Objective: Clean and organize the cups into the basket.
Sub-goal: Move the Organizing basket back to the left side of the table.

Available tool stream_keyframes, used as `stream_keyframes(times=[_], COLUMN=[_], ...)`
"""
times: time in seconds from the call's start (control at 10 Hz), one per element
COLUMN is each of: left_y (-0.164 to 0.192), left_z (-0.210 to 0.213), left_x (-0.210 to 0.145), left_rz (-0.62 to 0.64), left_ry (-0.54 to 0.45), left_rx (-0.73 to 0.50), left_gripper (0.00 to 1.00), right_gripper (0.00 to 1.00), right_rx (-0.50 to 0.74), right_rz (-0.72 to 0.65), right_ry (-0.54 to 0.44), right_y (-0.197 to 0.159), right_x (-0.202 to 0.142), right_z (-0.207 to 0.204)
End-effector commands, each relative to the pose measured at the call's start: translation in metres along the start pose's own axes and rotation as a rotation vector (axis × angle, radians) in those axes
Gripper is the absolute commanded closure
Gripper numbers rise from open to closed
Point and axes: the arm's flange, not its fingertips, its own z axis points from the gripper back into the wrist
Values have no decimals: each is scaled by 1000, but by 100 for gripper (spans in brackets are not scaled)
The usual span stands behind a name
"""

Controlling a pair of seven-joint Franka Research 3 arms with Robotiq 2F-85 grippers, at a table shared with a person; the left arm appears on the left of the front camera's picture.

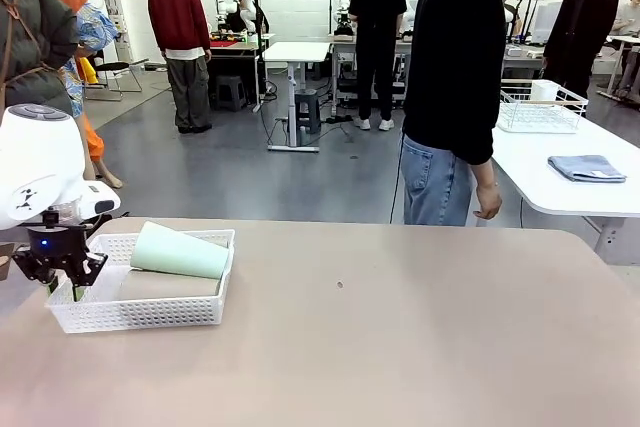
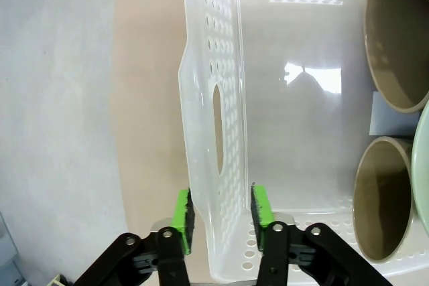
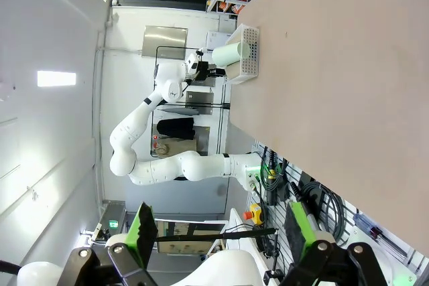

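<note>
Your left gripper [image 2: 221, 222] straddles the end wall of the basket [image 2: 201, 132], 1 green pad outside and 1 inside, part open around the perforated wall just below the handle slot [image 2: 217, 128]. The basket sits at the table's [image 1: 400, 337] left far corner. Inside it lie 2 tan cups [image 2: 395, 35], mouths toward the wrist camera, with the mint green cup [image 1: 180, 251] resting on top. Your right gripper [image 3: 218, 229] hangs with fingers spread wide, holding nothing.
</note>
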Motion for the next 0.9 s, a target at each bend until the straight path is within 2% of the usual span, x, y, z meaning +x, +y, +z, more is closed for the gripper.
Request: stream_keyframes(times=[0.0,0.1,0.2,0.8], left_y=[1,3,3,3], left_z=[3,3,4,10], left_x=[2,3,3,3], left_rz=[16,16,17,7], left_ry=[-19,-20,-18,-23], left_rx=[44,47,52,46], left_gripper=[0,4,0,0], right_gripper=[0,0,0,0], right_rx=[7,7,7,7], right_rz=[-15,-15,-15,-15], right_ry=[3,3,3,3], right_y=[2,2,2,2], right_x=[-1,-1,-1,-1], right_z=[0,0,0,0])
